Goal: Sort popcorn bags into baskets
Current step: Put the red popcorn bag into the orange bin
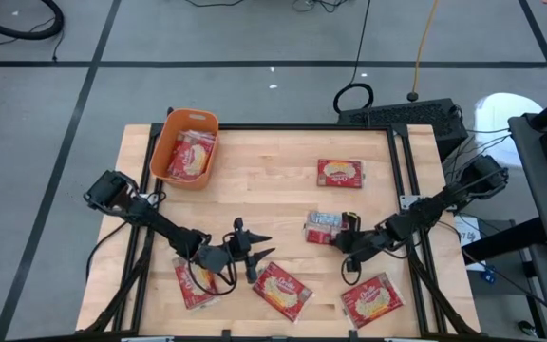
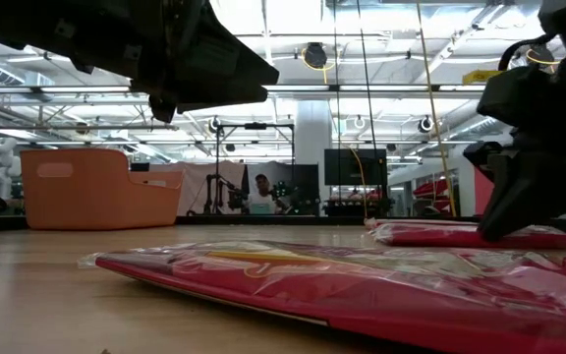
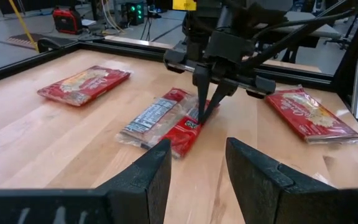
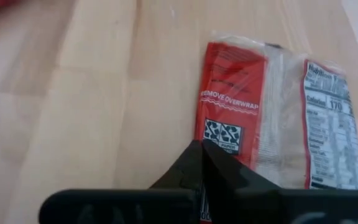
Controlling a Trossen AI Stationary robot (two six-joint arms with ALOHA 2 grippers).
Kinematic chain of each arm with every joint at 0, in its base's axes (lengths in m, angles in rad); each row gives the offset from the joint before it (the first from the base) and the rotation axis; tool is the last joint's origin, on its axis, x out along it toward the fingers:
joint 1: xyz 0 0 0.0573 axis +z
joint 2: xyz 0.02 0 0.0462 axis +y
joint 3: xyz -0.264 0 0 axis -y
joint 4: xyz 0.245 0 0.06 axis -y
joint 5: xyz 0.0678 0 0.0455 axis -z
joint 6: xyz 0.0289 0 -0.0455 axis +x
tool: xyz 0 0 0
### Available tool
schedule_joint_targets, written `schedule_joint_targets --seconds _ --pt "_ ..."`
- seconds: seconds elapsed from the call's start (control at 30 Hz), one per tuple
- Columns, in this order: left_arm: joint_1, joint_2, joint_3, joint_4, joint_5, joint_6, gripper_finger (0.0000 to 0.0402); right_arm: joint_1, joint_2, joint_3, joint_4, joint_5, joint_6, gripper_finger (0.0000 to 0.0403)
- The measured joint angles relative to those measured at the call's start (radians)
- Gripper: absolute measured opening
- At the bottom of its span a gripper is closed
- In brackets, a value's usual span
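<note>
Right gripper (image 3: pixel 202 111) pinched closed on the red edge of the back-side-up popcorn bag (image 1: pixel 323 226) mid-table, likely for lifting to the orange basket (image 1: pixel 170 142) at far-left corner; left gripper (image 1: pixel 254 255) waits part-open near front bags.

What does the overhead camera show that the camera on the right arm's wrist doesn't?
Only the high view shows the orange basket holding packets, the left gripper open above the table, and four more popcorn bags lying on the wood. Only the right wrist view shows the print on the silver-grey and red bag: a nutrition panel and "remove overwrap". Both show the right gripper shut on that bag's red end.
</note>
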Motion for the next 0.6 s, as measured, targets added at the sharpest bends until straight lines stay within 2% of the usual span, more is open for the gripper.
schedule_joint_targets --seconds 0.3,0.5,0.6 --pt "0.000 0.000 0.000 0.000 0.002 -0.004 0.0157 -0.016 -0.001 0.000 0.218 -0.042 -0.120 0.0000" --pt "0.000 0.000 0.000 0.000 0.003 -0.004 0.0157 -0.009 -0.001 0.000 0.167 -0.041 -0.085 0.0001" --pt "-0.001 0.000 0.000 0.000 0.010 -0.005 0.0157 0.033 -0.002 0.008 0.111 -0.041 -0.034 0.0019"
